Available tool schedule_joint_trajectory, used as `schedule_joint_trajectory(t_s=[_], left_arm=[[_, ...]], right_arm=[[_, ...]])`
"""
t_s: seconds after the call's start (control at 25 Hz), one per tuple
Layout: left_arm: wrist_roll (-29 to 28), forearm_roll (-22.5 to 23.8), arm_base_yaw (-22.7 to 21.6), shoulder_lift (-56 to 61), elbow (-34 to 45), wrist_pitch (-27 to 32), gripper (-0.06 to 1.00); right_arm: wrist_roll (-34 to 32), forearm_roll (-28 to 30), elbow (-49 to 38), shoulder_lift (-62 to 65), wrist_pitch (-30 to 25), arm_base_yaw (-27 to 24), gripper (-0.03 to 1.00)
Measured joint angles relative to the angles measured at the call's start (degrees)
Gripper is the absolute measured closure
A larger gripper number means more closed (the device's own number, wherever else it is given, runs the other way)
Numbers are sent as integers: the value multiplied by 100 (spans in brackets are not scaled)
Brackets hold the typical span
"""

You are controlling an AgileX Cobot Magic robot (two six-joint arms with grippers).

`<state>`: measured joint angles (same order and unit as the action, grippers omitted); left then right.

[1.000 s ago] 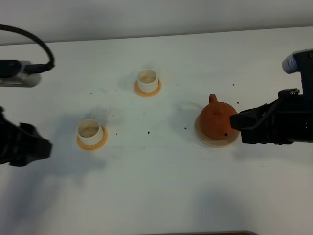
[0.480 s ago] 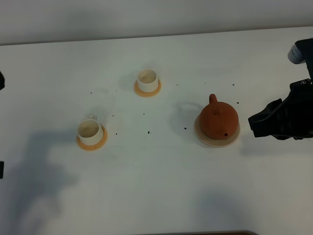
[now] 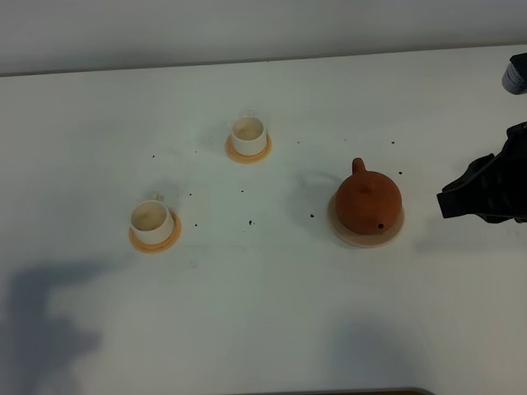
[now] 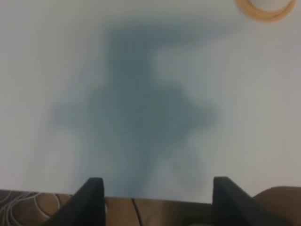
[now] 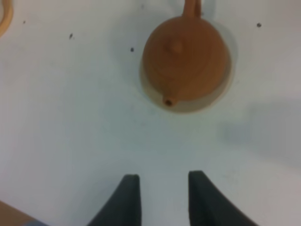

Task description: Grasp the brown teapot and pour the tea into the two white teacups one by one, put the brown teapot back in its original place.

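The right gripper (image 5: 163, 178), dark jaws parted and empty, hangs apart from the squat reddish-brown clay teapot (image 5: 186, 59), which sits upright on the flat round pale beige disc (image 5: 207, 105), short spout turned toward the gripper.

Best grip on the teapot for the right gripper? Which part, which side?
Probably the handle, with the right gripper coming from the far side. It juts off the teapot toward the back, roughly opposite the spout; the round body looks too wide and smooth to pinch.
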<state>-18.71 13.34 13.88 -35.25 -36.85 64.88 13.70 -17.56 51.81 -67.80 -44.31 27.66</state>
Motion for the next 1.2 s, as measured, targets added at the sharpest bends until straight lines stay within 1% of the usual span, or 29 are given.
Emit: schedule_joint_trajectory(t_s=[0.16, 0.36, 0.56, 0.68, 0.88, 1.0, 1.08, 1.2], left_arm=[[-132, 167, 0, 368, 275, -92, 49], [-189, 208, 0, 816, 505, -324, 54], [-138, 177, 0, 1152, 689, -243, 56], [205, -96, 0, 1353, 701, -250, 56], [1150, -933, 0, 1628, 737, -292, 55], [1639, -1334, 0, 1675, 741, -294, 51], [1871, -1495, 0, 1681, 741, -294, 49], [2001, -1557, 0, 1681, 741, -294, 48]], right_arm=[[-11, 80, 32, 0, -13, 0, 73], [-13, 94, 37, 0, 25, 0, 73], [-18, 98, 37, 0, 51, 0, 73], [-18, 98, 37, 0, 56, 0, 73], [-18, 98, 37, 0, 63, 0, 73], [-18, 98, 37, 0, 63, 0, 73], [-18, 98, 37, 0, 56, 0, 73], [-18, 98, 37, 0, 56, 0, 73]])
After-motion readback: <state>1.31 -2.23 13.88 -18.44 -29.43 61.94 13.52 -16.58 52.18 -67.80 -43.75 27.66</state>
